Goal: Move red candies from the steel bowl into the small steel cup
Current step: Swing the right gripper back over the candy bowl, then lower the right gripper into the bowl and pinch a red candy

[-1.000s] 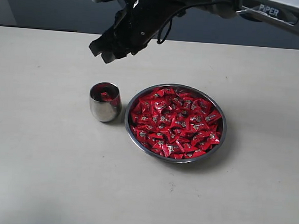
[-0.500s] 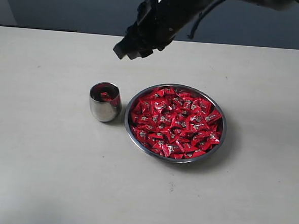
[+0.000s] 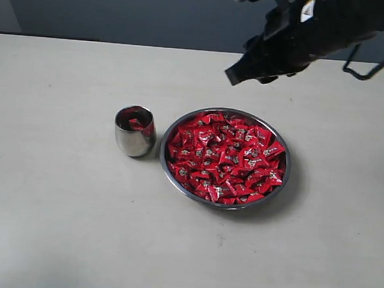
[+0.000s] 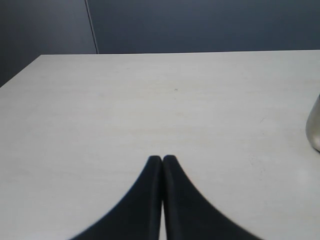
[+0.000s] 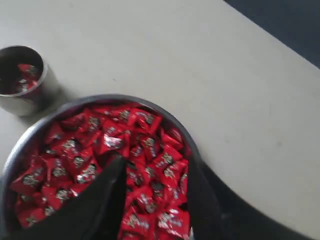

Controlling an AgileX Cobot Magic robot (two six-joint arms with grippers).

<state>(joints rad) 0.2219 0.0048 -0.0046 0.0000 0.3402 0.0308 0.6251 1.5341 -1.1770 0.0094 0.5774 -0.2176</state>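
The steel bowl (image 3: 281, 182) sits mid-table, heaped with red candies (image 3: 225, 156). Just left of it stands the small steel cup (image 3: 135, 131) with a few red candies inside. My right gripper (image 3: 238, 75) hangs in the air above the bowl's far rim, open and empty. In the right wrist view its fingers straddle the red candies (image 5: 150, 150) in the bowl (image 5: 30, 137), and the cup (image 5: 22, 80) shows off to one side. My left gripper (image 4: 162, 159) is shut with nothing in it, high over bare table, with the cup's side (image 4: 315, 127) at the frame edge.
The pale table (image 3: 56, 227) spreads wide around the bowl and cup. A dark wall runs behind the table's far edge (image 3: 87, 40). The right arm's black body (image 3: 329, 28) reaches in from the upper right.
The right gripper has swung from above the cup rightward to above the bowl's far rim. Cup, bowl and candies have not moved.
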